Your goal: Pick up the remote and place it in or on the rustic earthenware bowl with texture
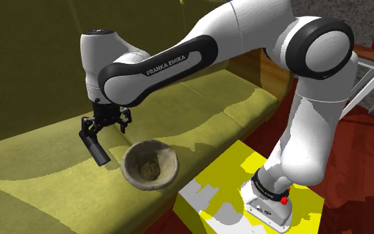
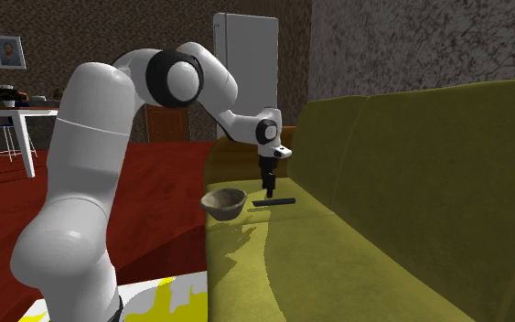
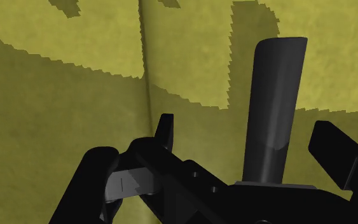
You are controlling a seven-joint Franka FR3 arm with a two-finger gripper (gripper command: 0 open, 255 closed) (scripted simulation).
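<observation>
A long black remote [image 1: 96, 149] lies on the olive sofa seat [image 1: 39, 193], close to the backrest. My gripper [image 1: 104, 127] hangs just above it, pointing down. In the wrist view the two black fingers [image 3: 165, 130] stand wide apart, and the remote [image 3: 275, 108] lies between them, nearer one finger and touching neither. A rough brownish bowl [image 1: 151, 142] with a mottled inside sits on the seat beside the remote, toward the seat's front edge. From the second exterior view the gripper [image 2: 267, 187] is over the remote [image 2: 275, 200], with the bowl [image 2: 224, 207] to their left.
The sofa backrest [image 1: 32, 73] rises right behind the remote. My yellow and white stand [image 1: 238, 179] sits against the sofa's front, on a red floor [image 2: 164, 192]. A white table with stools [image 2: 8, 123] and a tall white panel [image 2: 246, 64] stand farther off.
</observation>
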